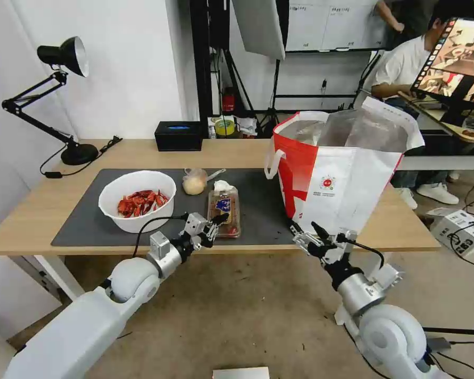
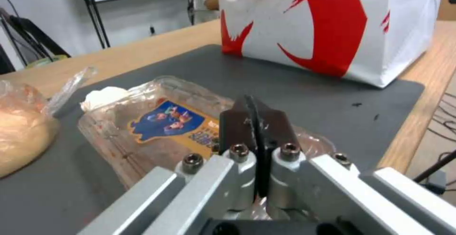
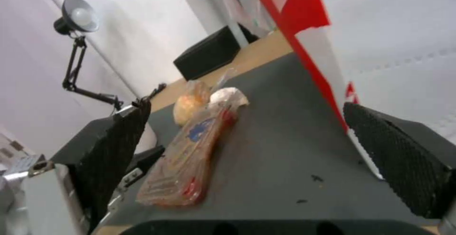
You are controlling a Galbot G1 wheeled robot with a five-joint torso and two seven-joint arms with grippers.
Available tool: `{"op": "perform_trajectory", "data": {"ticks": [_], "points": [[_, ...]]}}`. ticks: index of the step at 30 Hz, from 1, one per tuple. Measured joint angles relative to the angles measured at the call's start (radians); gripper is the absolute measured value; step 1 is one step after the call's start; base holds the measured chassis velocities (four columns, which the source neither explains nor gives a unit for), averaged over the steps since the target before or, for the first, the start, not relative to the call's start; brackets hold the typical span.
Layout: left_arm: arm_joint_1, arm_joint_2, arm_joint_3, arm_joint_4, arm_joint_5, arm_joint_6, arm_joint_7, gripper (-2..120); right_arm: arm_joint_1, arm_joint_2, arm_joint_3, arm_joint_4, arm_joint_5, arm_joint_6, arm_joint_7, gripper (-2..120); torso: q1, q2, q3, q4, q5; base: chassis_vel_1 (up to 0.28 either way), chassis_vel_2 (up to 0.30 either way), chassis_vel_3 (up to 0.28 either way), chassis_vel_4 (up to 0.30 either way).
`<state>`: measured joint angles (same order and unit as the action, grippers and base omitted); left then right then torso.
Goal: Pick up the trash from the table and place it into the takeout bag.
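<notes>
On the dark mat (image 1: 258, 205) of the table (image 1: 31, 210) stand a white bowl (image 1: 137, 223) of red crayfish shells, a small clear bag (image 1: 194, 183) with a yellowish lump, a crumpled tissue (image 1: 222, 186) and a clear plastic tray (image 1: 225, 210). The red-and-white takeout bag (image 1: 347, 184) stands open to their right. My left gripper (image 1: 220, 217) hovers over the tray's near end (image 2: 156, 131), its fingers (image 2: 237, 124) pressed shut with nothing between them. My right gripper (image 1: 306, 229) is open at the table's front edge, just before the takeout bag (image 3: 380, 49).
A black desk lamp (image 1: 63, 58) stands at the back left and a black box (image 1: 178, 136) at the back middle of the table. Bare mat (image 2: 309, 96) lies between the tray and the bag. Cables and boxes lie on the floor to the right.
</notes>
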<state>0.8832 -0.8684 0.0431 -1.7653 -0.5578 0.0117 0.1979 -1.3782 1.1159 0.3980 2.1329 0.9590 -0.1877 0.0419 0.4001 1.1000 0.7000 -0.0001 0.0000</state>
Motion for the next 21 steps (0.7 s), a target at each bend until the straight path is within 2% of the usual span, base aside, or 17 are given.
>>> {"op": "perform_trajectory", "data": {"ticks": [16, 21], "points": [[0.025, 0.021, -0.009, 0.016, 0.012, -0.009, 0.024, 0, 0.174, -0.023, -0.126, -0.103, 0.096, -0.039, 0.051, 100, 0.000, 0.000, 0.000, 0.0002, 0.0000, 0.000, 0.000, 0.000, 0.000], [0.018, 0.025, -0.002, 0.021, 0.010, -0.010, 0.025, 0, 0.295, -0.015, -0.179, -0.161, 0.169, -0.073, 0.106, 100, 0.000, 0.000, 0.000, 0.0001, -0.0001, 0.000, 0.000, 0.000, 0.000]]}}
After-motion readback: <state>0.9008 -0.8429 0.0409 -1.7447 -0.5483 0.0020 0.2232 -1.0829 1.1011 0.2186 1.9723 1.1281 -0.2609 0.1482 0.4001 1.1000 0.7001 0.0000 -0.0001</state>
